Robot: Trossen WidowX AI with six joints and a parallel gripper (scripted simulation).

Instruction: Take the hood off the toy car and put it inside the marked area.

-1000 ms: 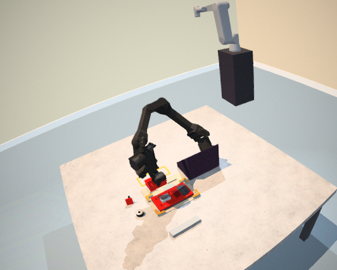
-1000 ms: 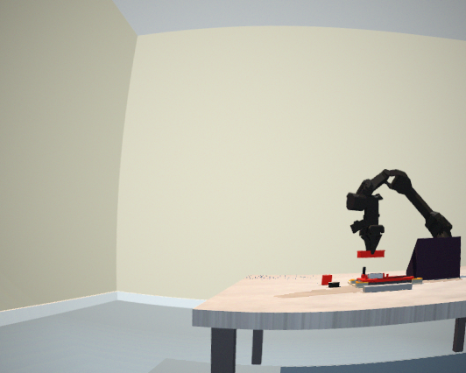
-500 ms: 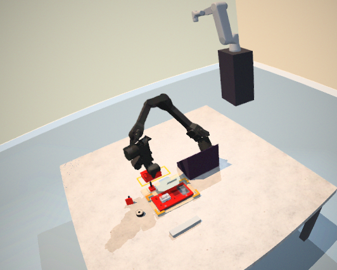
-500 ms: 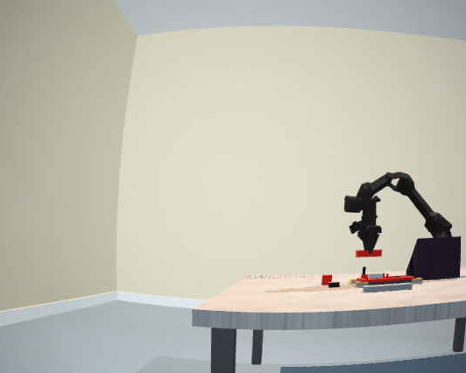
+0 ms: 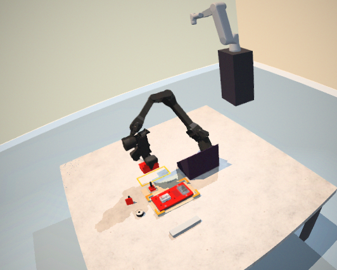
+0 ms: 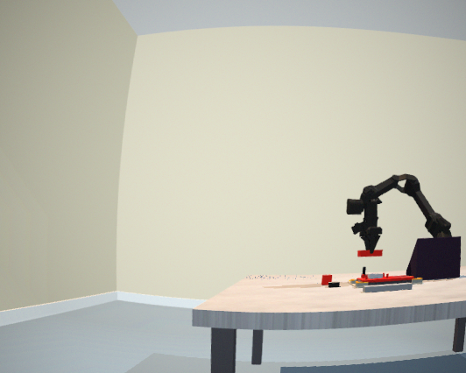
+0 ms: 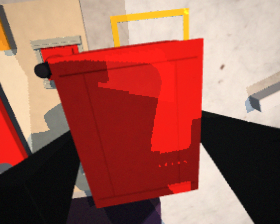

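Closest to us in the wrist view, the hood [image 7: 136, 120] fills the frame: a flat red panel clamped between the two dark fingers of our gripper [image 6: 370, 249], which is closed on it across its width. We judge the panel to be light, stiff and thin, with smooth faces that could slip if the pinch loosens; holding it by its two long edges near the middle, as we do here, looks like the sound place to take it. It hangs tilted a little in the wrist view and rides well above the table [image 5: 258, 190], touching nothing below.

Beneath and just beyond the hood lies the marked area [image 5: 153, 176], a yellow-outlined rectangle on the table. We see nothing inside its outline. From the top view the hood [image 5: 148, 166] sits beside the far edge of that outline rather than squarely over it, though the height makes this hard to judge.

Farther on, the toy car [image 5: 171, 196] rests in its tan fixture with orange corner blocks, its body open where the hood belonged, with grey parts showing inside. A small red block [image 5: 128, 200], a black wheel [image 5: 140, 213] and a grey bar [image 5: 185, 226] lie apart on the table.
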